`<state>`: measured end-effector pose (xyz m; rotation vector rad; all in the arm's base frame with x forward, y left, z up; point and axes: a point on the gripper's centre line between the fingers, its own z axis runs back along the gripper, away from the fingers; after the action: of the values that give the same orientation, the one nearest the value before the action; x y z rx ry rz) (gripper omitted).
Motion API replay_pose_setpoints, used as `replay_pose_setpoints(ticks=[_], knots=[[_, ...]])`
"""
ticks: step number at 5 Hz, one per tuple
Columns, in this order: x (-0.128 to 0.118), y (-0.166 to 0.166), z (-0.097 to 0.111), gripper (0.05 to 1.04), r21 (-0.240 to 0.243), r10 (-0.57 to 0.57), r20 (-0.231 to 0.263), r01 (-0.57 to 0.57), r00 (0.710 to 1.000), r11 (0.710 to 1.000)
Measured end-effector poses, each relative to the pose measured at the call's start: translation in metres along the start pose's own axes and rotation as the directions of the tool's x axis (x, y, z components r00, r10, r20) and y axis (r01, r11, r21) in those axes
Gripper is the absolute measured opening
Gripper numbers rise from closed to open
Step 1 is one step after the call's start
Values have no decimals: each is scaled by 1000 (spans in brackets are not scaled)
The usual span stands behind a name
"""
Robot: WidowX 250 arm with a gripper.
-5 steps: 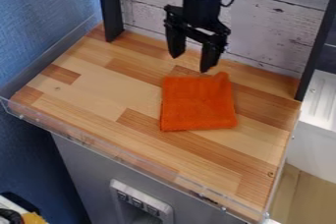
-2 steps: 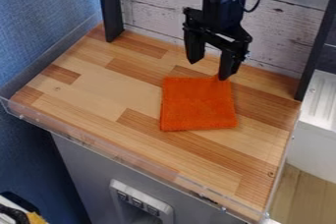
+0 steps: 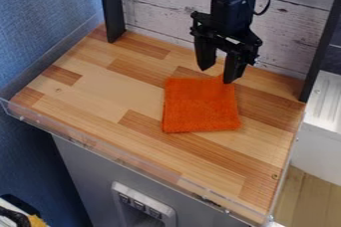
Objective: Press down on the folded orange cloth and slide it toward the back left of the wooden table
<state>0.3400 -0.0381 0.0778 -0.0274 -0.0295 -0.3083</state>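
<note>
"Since the earlier frames, my black two-finger claw [image 3: 218, 75] has shifted toward the right of the view, while the orange, square fabric cloth [image 3: 200, 106] has kept its place."

"Is your claw clamped on it?"

"No, my fingers stand apart, with a gap between them. The right-hand one in the view has its tip over the cloth's far right corner; whether it touches, I cannot tell."

"And where does the cloth lie?"

"Flat on the wood-block worktop [image 3: 100, 89], right of the middle. A clear plastic rim [image 3: 120, 155] runs along the near edge, and behind my claw stands a whitewashed plank wall [image 3: 156, 4], between two black uprights."
</note>
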Motion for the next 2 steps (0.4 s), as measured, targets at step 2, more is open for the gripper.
replay_pose_setpoints(ticks=[2], knots=[[-7,-1,-17,157,-5,-23,-30,23,999,1000]])
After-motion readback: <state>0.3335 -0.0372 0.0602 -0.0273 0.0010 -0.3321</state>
